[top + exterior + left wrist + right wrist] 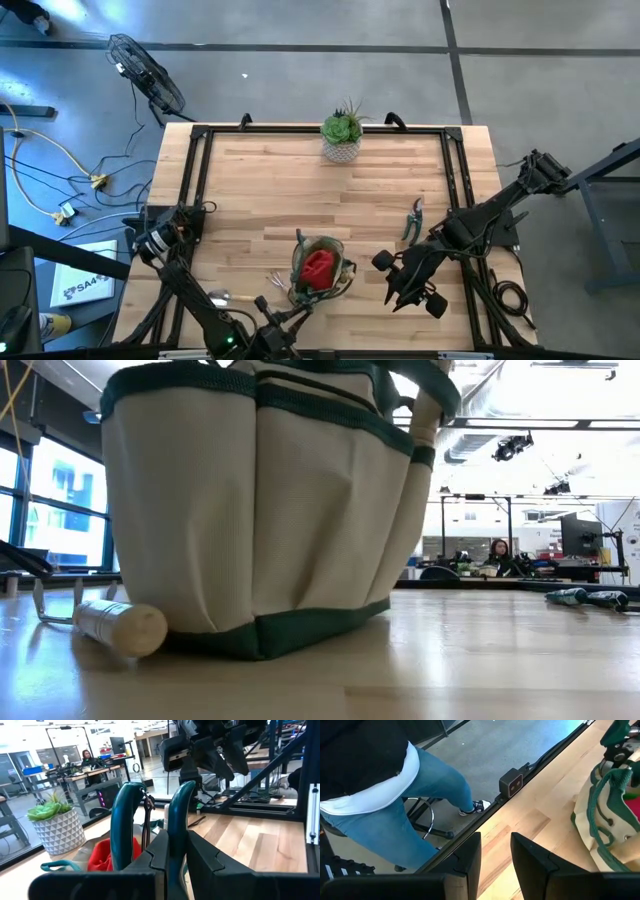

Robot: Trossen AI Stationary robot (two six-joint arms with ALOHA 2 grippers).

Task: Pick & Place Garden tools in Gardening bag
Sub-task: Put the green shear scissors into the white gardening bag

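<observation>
Left claw point(176, 851) shut tight on one curved teal handle of green-handled metal pruner point(122, 820), at near edge of small round tan fabric gardening bag with dark green trim point(338, 250), red soft item point(318, 266) already inside. Right claw point(400, 290) parked just beside bag, fingers parted, empty. Likely handling: pruner stiff, smooth-handled, top-heavy at blade, prone to pivoting, so best gripped low near hinge. Bag soft, likely to sag or slide if nudged. Dark pruning shears point(413, 218) flat on wooden table point(260, 190), well apart from bag.

Tan gardening bag point(250, 510) trimmed dark green; inside, a red item point(318, 266), perhaps cloth.
</observation>
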